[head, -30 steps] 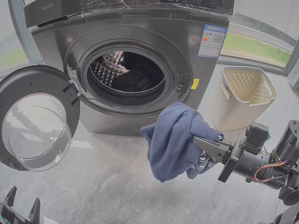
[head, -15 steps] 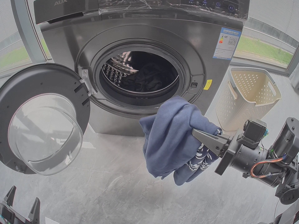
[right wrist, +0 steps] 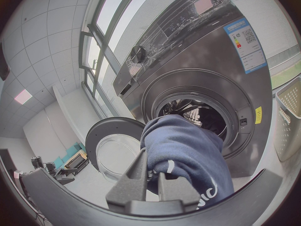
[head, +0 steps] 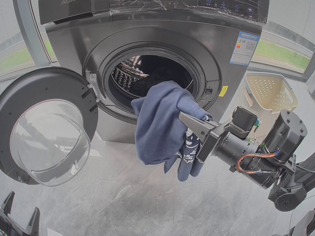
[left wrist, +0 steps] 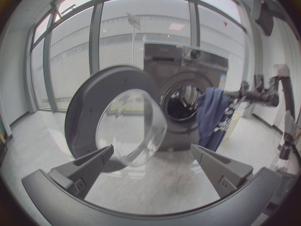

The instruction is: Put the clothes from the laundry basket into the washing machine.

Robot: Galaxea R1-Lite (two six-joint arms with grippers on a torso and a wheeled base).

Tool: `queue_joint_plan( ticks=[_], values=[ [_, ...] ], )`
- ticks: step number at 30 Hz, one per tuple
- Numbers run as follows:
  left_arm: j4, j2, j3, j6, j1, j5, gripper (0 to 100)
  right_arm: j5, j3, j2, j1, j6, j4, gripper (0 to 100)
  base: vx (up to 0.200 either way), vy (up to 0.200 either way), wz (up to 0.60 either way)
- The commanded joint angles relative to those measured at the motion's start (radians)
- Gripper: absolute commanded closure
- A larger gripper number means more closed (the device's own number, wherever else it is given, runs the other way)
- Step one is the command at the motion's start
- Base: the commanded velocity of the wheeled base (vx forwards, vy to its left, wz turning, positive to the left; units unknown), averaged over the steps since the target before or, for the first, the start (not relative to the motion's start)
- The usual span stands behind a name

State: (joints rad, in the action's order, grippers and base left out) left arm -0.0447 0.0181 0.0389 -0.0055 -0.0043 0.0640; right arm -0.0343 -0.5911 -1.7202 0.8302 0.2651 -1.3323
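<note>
My right gripper (head: 187, 119) is shut on a blue garment (head: 160, 125) with white print, which hangs in front of the lower rim of the washing machine's (head: 151, 33) round opening. Dark clothes (head: 154, 79) lie inside the drum. In the right wrist view the blue garment (right wrist: 185, 151) bulges over the shut gripper (right wrist: 153, 173), with the drum opening (right wrist: 194, 113) just beyond. The cream laundry basket (head: 272, 95) stands right of the machine, behind my right arm. My left gripper (left wrist: 150, 151) is open, low at the left, facing the machine's door (left wrist: 116, 123). The left gripper's fingertips (head: 34, 213) show at the bottom left.
The washing machine's door (head: 46, 122) with its glass bowl stands swung open to the left. Grey tiled floor (head: 131, 197) spreads in front. Large windows (head: 285, 33) run behind the machine and basket.
My right gripper has carried the blue garment left and closer to the machine's opening. The head view has shifted, so the machine sits further right.
</note>
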Motion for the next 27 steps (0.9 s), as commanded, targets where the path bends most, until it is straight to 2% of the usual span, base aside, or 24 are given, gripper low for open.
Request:
queue_joint_plan(
  ticks=[1, 4, 6, 7, 8, 9, 10, 12, 13, 15, 19, 27],
  values=[
    [-0.053, 0.092, 0.151, -0.044, -0.005, 0.2, 0, -0.015, -0.09, -0.11, 0.007, 0.026, -0.044, 100, 0.0, 0.0, 0.0],
    [-0.06, 0.264, 0.147, -0.054, -0.006, 0.381, 0, -0.009, -0.131, -0.127, 0.007, 0.028, -0.045, 100, 0.0, 0.0, 0.0],
    [-0.064, 0.319, 0.142, -0.051, -0.003, 0.416, 0, -0.009, -0.139, -0.13, 0.007, 0.029, -0.045, 100, 0.0, 0.0, 0.0],
    [-0.083, 0.425, 0.142, -0.042, -0.011, 0.476, 0, -0.004, -0.154, -0.134, 0.006, 0.036, -0.045, 100, 0.0, 0.0, 0.0],
    [-0.086, 0.433, 0.142, -0.042, -0.013, 0.479, 0, -0.004, -0.156, -0.134, 0.006, 0.036, -0.045, 100, 0.0, 0.0, 0.0],
    [-0.127, 0.526, 0.144, -0.036, -0.033, 0.513, 0, 0.001, -0.168, -0.15, 0.006, 0.039, -0.045, 100, 0.0, 0.0, 0.0],
    [-0.164, 0.58, 0.147, -0.034, -0.048, 0.527, 0, 0.002, -0.177, -0.159, 0.006, 0.039, -0.047, 100, 0.0, 0.0, 0.0],
    [-0.219, 0.651, 0.147, -0.031, -0.076, 0.531, 0, 0.004, -0.19, -0.17, 0.004, 0.039, -0.051, 100, 0.0, 0.0, 0.0],
    [-0.296, 0.734, 0.147, -0.034, -0.112, 0.53, 0, 0.002, -0.199, -0.179, 0.004, 0.039, -0.056, 100, 0.0, 0.0, 0.0],
    [-0.379, 0.836, 0.147, -0.036, -0.154, 0.527, 0, 0.001, -0.213, -0.183, 0.004, 0.039, -0.067, 100, 0.0, 0.0, 0.0],
    [-0.494, 1.007, 0.147, -0.03, -0.204, 0.525, 0, -0.001, -0.22, -0.182, 0.004, 0.039, -0.07, 100, 0.0, 0.0, 0.0],
    [-0.62, 1.298, 0.211, -0.027, -0.252, 0.527, 0, -0.001, -0.217, -0.176, -0.005, 0.039, -0.07, 100, 0.0, 0.0, 0.0]
  ],
)
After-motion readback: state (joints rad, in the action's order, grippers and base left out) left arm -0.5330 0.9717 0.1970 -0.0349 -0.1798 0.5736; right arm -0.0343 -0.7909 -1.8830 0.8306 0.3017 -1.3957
